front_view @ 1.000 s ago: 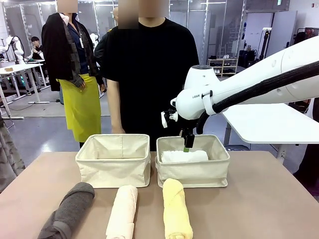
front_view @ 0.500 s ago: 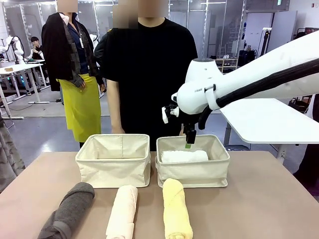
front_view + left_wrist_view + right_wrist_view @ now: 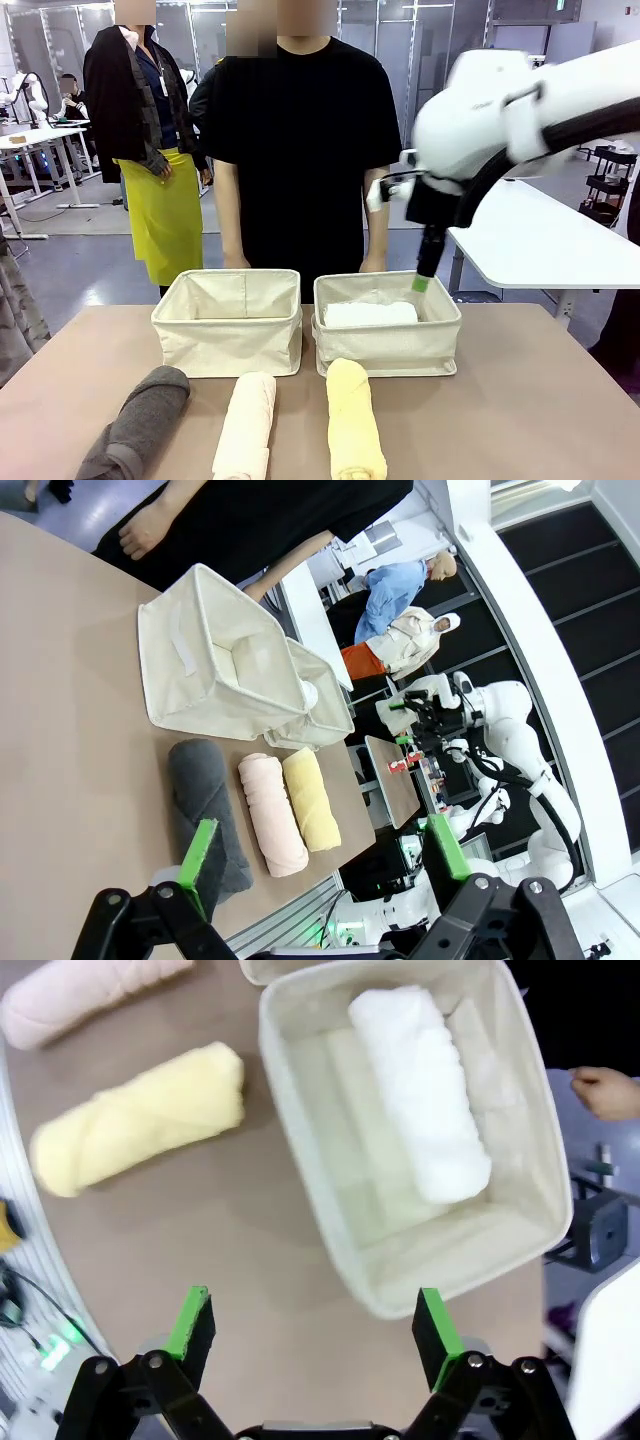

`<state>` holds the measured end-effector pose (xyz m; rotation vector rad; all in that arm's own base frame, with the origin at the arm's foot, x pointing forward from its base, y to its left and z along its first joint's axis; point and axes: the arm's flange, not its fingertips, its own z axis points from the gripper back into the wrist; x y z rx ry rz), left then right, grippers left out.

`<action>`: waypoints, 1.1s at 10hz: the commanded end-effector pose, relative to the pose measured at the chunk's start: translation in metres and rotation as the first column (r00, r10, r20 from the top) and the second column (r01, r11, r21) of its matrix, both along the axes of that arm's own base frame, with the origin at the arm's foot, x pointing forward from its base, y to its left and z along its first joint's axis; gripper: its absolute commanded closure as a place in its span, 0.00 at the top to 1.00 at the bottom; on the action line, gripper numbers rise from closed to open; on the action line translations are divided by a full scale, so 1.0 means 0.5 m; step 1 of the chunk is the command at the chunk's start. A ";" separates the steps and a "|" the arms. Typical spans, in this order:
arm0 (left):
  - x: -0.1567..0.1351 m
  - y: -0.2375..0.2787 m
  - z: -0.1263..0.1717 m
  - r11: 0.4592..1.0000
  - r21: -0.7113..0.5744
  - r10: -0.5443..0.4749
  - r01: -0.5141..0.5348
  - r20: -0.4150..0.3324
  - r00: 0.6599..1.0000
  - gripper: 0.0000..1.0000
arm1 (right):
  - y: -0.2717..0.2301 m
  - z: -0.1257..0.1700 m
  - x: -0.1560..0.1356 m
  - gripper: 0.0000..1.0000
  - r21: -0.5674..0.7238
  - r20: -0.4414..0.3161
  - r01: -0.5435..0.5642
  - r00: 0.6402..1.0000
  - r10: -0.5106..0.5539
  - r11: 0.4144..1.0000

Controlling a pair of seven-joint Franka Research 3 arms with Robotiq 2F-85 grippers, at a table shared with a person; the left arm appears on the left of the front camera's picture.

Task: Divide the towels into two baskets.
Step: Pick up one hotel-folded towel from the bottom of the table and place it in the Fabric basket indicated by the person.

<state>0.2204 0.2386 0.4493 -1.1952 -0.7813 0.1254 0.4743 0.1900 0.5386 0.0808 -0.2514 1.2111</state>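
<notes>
Right gripper (image 3: 422,283), spread open, held above rim of right basket (image 3: 388,350). White towel (image 3: 420,1090) laid inside. Grey towel (image 3: 140,420), peach towel (image 3: 245,420), yellow towel (image 3: 355,420) laid on table (image 3: 520,400). Left gripper (image 3: 325,848) spread wide.

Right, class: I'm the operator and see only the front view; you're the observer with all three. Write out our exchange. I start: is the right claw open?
Observer: Yes, the right claw is open, with nothing between its pads.
Operator: How does the white towel lie?
Observer: The white towel lies lengthwise in its basket, with bare floor on the side facing the yellow towel.
Operator: And the left claw?
Observer: The left claw is open too; in its own view one pad overlaps the grey towel.
</notes>
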 end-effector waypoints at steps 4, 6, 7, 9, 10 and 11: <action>-0.003 0.004 0.002 1.000 -0.005 -0.006 0.006 0.035 0.999 1.00 | -0.312 -0.031 -0.193 1.00 0.434 -0.305 0.281 0.940 -0.154 0.856; -0.003 0.004 0.002 1.000 -0.005 -0.006 0.006 0.035 0.999 1.00 | -0.501 -0.090 -0.280 1.00 0.608 -0.391 0.336 0.915 -0.097 0.719; -0.003 0.004 0.002 1.000 -0.005 -0.006 0.006 0.035 0.999 1.00 | -0.583 -0.132 -0.315 1.00 0.701 -0.387 0.342 0.920 -0.069 0.626; -0.003 0.004 0.002 1.000 -0.005 -0.006 0.006 0.035 0.999 1.00 | -0.717 -0.240 -0.385 1.00 0.730 -0.511 0.493 0.853 -0.101 0.473; -0.003 0.004 0.002 1.000 -0.005 -0.006 0.006 0.035 0.999 1.00 | -0.754 -0.276 -0.408 1.00 0.733 -0.556 0.560 0.820 -0.134 0.385; -0.003 0.004 0.002 1.000 -0.005 -0.006 0.006 0.035 0.999 1.00 | -0.773 -0.299 -0.421 1.00 0.757 -0.551 0.563 0.823 -0.141 0.330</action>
